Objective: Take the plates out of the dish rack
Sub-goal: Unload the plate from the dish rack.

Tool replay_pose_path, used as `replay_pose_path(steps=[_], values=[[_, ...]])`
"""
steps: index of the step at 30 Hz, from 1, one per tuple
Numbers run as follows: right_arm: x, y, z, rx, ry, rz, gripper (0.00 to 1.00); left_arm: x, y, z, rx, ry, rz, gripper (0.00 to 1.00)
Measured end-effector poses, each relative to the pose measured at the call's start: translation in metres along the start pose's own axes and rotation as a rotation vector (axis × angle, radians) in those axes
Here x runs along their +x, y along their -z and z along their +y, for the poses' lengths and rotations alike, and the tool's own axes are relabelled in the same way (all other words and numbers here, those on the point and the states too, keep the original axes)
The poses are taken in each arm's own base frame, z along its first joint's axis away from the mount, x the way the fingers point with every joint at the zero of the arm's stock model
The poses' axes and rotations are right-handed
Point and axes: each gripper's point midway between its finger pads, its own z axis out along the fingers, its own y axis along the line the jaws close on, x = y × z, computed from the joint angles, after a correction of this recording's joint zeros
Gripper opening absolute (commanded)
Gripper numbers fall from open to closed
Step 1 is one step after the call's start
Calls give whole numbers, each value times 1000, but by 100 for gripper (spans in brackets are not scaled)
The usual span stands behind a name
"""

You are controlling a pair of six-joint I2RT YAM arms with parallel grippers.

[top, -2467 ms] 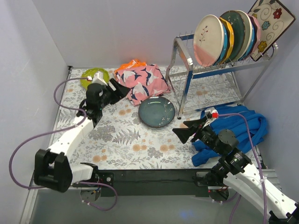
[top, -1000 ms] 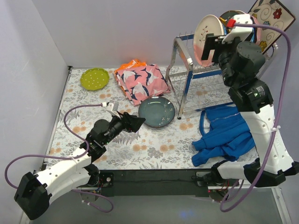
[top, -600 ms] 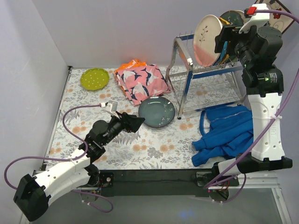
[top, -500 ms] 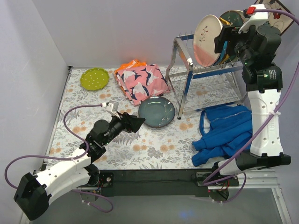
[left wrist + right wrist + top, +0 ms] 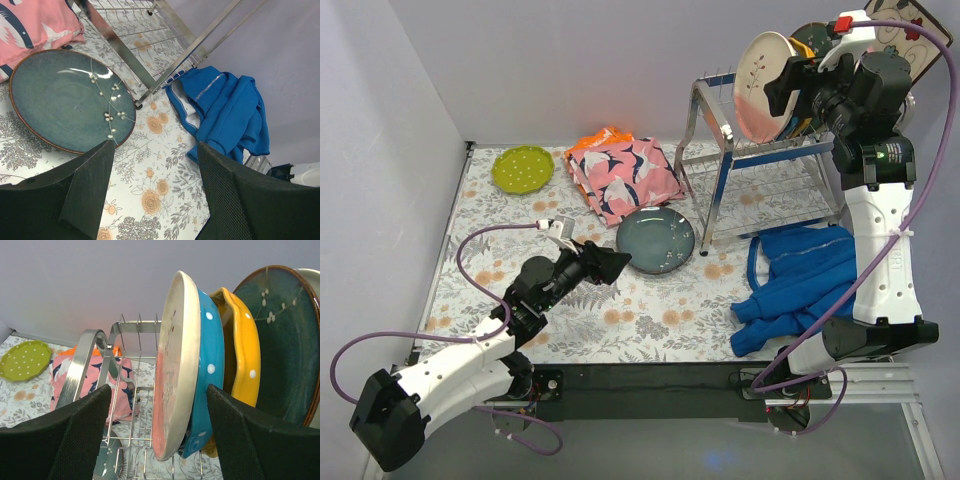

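Observation:
The dish rack [image 5: 720,190] stands at the back right. On edge in its top tier are a cream-pink plate [image 5: 760,85], a dotted blue plate [image 5: 211,340], an orange-yellow one [image 5: 241,340], a dark teal one [image 5: 280,340] and a square floral plate [image 5: 910,25]. My right gripper [image 5: 790,85] is open high at the rack. Its jaws straddle the rims of the cream-pink plate [image 5: 175,365] and the blue one without touching. A second teal plate [image 5: 655,241] lies flat on the table. My left gripper [image 5: 610,265] hovers open and empty at its near edge.
A lime dotted plate [image 5: 523,168] lies at the back left. A pink bird-print cloth [image 5: 620,178] sits beside the rack's left leg. A blue garment [image 5: 810,285] is heaped below the rack on the right. Walls close in at the left, back and right.
My right gripper has risen from over the blue garment to the plates in the rack and its jaws have narrowed slightly. The left arm has moved from near the lime plate to the teal plate on the table.

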Motion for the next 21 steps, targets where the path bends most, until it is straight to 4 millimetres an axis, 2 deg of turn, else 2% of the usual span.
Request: replay_pose_path(steps=[3, 21], values=[[-1, 0, 1, -7, 3, -8, 76, 0, 0, 0, 0, 0, 1, 65], [-5, -1, 3, -12, 19, -29, 72, 7, -4, -3, 24, 5, 27, 65]])
